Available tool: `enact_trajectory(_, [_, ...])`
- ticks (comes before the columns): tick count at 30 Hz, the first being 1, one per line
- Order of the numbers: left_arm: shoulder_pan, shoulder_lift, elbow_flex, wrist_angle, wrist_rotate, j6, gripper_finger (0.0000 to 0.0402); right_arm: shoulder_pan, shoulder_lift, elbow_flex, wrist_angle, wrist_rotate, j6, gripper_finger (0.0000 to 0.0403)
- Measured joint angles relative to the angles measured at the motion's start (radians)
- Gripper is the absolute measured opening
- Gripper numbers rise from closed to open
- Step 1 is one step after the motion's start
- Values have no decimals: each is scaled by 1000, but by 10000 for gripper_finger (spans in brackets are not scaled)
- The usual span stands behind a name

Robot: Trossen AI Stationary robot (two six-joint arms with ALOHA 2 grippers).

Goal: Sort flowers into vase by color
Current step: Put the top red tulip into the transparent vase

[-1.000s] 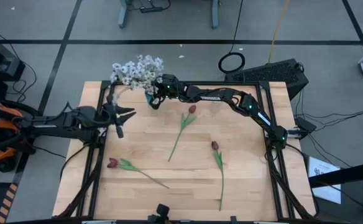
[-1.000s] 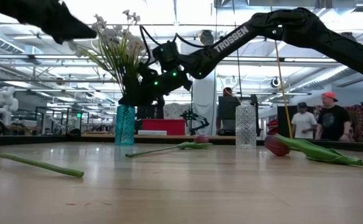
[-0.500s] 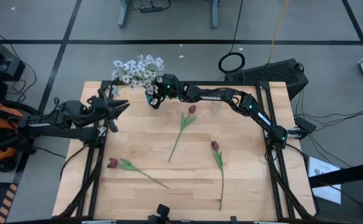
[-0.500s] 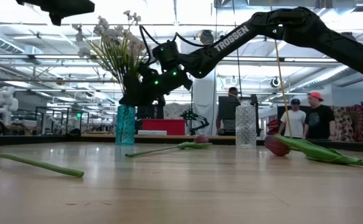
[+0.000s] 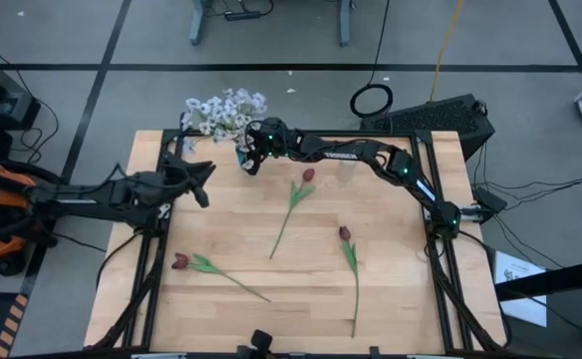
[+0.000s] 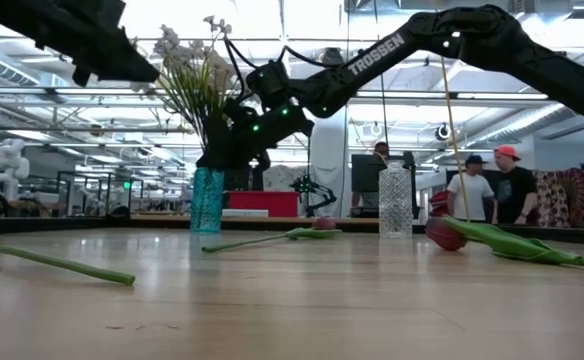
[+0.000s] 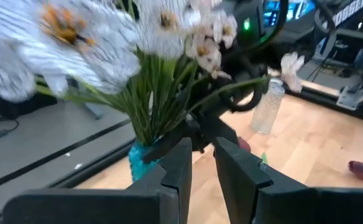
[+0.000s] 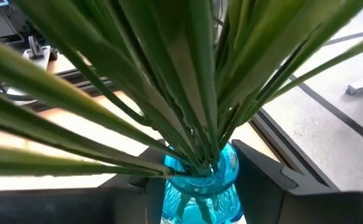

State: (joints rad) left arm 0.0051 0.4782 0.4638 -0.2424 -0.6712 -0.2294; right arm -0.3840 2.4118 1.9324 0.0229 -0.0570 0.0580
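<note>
Right end effector [image 5: 248, 160] is straddling the blue vase [image 6: 207, 200] neck, fingers parted, apparently gripping it — white sprays [image 5: 223, 110] are sitting inside. Back off straight, without snagging stems. Left end effector [image 5: 199, 172] is hovering near, fingers nearly together, empty. Three red tulips [image 5: 307, 176] are lying on the surface [image 5: 401, 299]; clear vase [image 6: 395, 201] standing empty.

A grey floor [image 5: 271, 90] crossed by dark lines surrounded the wooden desk [image 5: 301, 289], while bright ceiling lights [image 6: 302, 15] hung over three people [image 6: 492, 190] standing far behind.
</note>
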Motion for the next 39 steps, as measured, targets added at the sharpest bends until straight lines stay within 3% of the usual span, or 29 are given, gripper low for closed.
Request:
enact_trajectory(10, [0,68,-45,122,0,-1,77,15,-10,0,-20,-1,10,271])
enact_trajectory(15, [0,78,-45,122,-11,-2,77,20,-25,0,-67,5,0,309])
enact_trajectory(39, [0,105,-45,122,-68,-9,77,39,-65,0,-194,42,-67,321])
